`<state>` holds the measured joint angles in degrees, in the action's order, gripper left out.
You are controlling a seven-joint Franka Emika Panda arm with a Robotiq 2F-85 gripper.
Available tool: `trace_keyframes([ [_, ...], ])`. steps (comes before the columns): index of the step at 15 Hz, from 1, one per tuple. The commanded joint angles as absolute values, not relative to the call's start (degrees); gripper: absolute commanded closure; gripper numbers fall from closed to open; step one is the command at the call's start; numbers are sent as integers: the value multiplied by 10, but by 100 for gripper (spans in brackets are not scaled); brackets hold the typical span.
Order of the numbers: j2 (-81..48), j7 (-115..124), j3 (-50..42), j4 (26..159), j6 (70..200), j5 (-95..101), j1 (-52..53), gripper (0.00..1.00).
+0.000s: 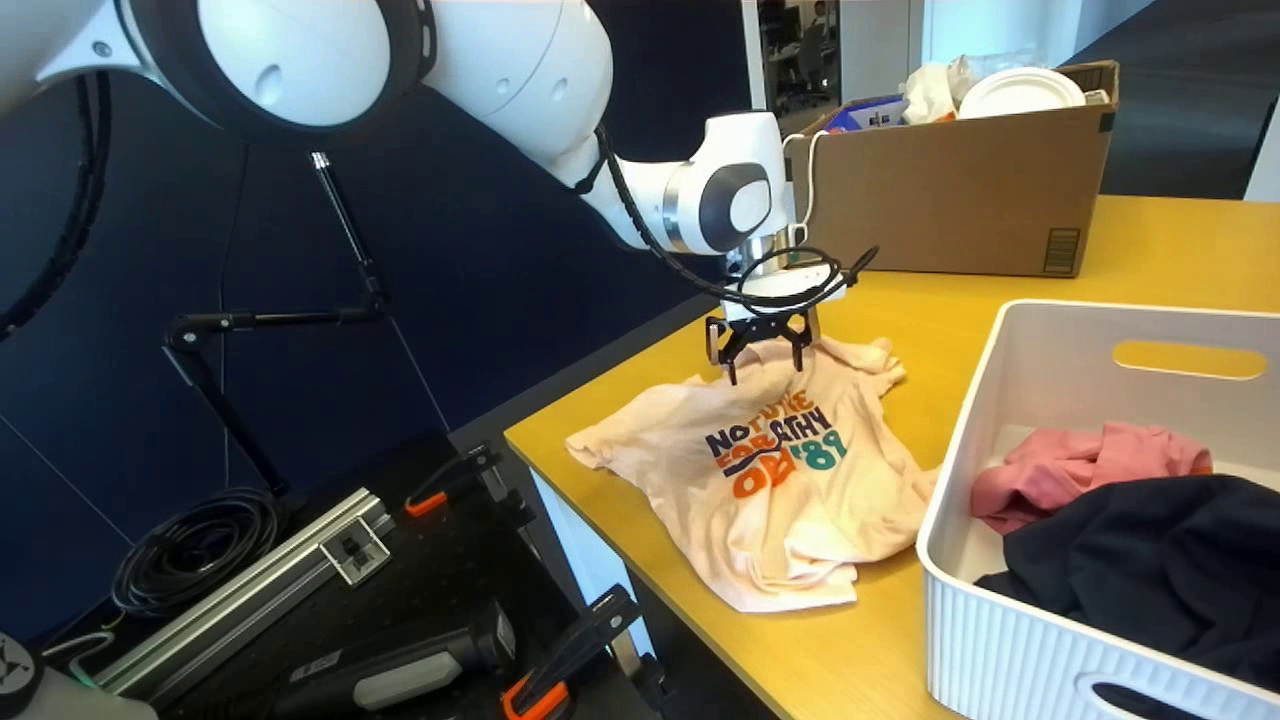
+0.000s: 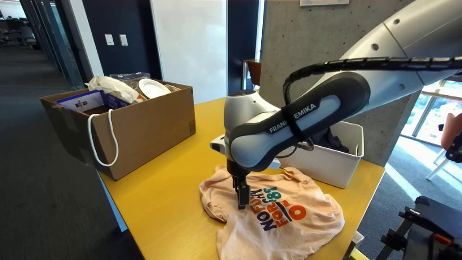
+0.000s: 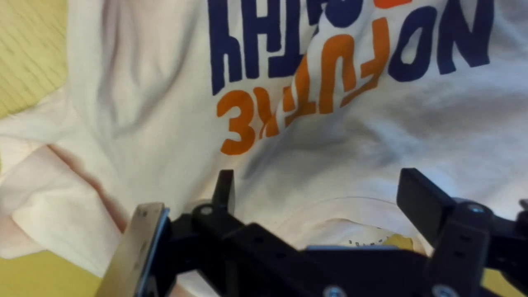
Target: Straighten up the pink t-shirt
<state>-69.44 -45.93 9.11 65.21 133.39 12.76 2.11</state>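
Nearest the lens, along the bottom of the wrist view, the gripper (image 3: 317, 177) is seen with its black fingers (image 3: 425, 202) parted wide; nothing is grasped. In an exterior view the pink t-shirt (image 1: 800, 515) is found at centre, laid face-up on the yellow table (image 1: 1180, 250), next to the white bin (image 1: 1000, 650) at lower right.

Progress, then: partway, it is judged. Spread out, print (image 1: 775, 445) on show: that much can be counted as done. Smoothness, though, is missing! The print is crossed by creases, what is taken for one sleeve (image 3: 62, 198) is bunched at the wrist view's lower left, and the hem (image 1: 790, 600) is left crooked. Those edges, it would seem, are what must be tugged next.

And the blind spots? Much of the collar (image 3: 350, 210) is hidden behind the gripper, and the print is cut off at the wrist view's top edge. In an exterior view the t-shirt's near side is cropped by the bottom of the frame, and part of the white bin is masked by the arm (image 2: 325, 108). Whether the t-shirt is being touched by the fingers cannot be told.
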Motion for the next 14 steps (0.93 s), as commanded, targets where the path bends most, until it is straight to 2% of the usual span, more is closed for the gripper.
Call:
trace_keyframes([
  [1,-745,-493,108,594,1309,104,26,0],
  [6,-790,-504,109,558,1301,95,37,0],
  [10,-771,-470,124,566,1333,81,36,0],
  [14,-782,-411,118,512,1317,47,33,0],
])
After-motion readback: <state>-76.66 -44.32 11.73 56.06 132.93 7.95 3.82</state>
